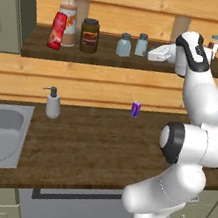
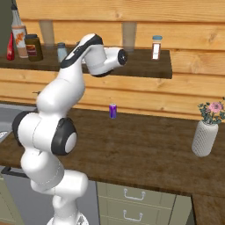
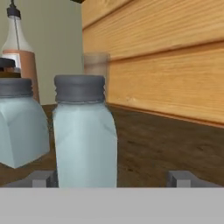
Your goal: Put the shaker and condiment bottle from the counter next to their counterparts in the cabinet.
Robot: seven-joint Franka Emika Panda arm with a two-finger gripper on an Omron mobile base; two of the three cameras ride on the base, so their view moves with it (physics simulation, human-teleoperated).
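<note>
- Gripper (image 3: 111,178): two small dark finger tips stand wide apart in hand view, released. Nothing clamped.
- Small pale blue-grey translucent shaker with grey cap (image 3: 84,131): stands upright on the dark brown wooden shelf board of the open cabinet (image 1: 95,55), between the tips but offset toward the left one. Wide gap to the right tip. Contact w/ left tip: cannot tell.
- Key relation: shaker lies straight ahead of the claw, long axis vertical, crossing the claw's reach direction. Judgement: a straight pull-back along the shelf should clear it; any sideways swing risks tipping it.
- Second, matching pale blue-grey shaker (image 3: 19,124): just beside the first, on its left in hand view. In left base view the pair sits mid-shelf, close together.
- Small flat red bottle with yellow-orange marks (image 1: 57,30): on the shelf, leaning against the tall clear bottle with orange-white label and thin black spout (image 1: 68,15).
- Dark brown jar (image 1: 89,35): between the bottle pair and the shakers.
- Judgement: both task items appear placed by their counterparts; only withdrawal remains.
- Long dark brown wood-grain counter (image 1: 89,148): carries a white pump dispenser (image 1: 53,103) and a small purple can (image 1: 135,109).
- Labels: no text legible; too small/blurred.
</note>
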